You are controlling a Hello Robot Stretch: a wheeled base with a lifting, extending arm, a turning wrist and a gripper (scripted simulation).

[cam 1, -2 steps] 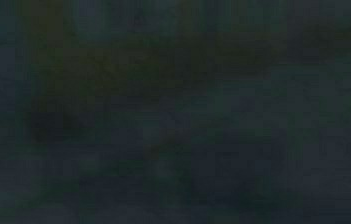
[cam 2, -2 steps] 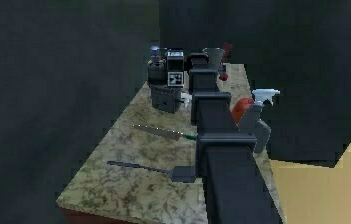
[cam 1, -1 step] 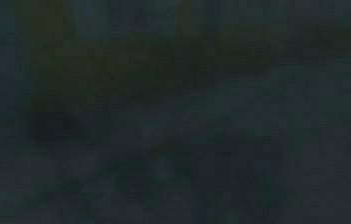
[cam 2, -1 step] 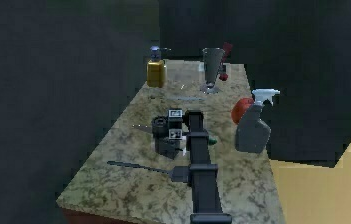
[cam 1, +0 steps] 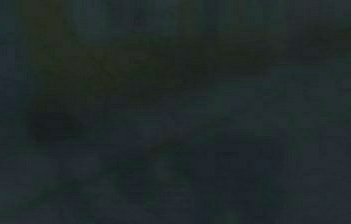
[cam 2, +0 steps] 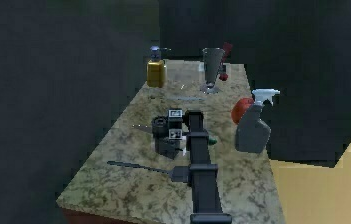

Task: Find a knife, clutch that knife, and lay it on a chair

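Knife: a thin grey blade with a dark handle is laid flat on the speckled stone countertop; the handle end is just beside the dark square arm bar
Claw: the dark two-finger gripper is seen near the knife; how far it is opened, and whether anything is held, cannot be told
Around: a grey spray bottle with white trigger; a yellow soap bottle

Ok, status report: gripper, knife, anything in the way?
Gripper out at the counter; cannot tell if it holds anything. Thin dark knife-like thing lies near it. Spray bottle stands beside the arm.
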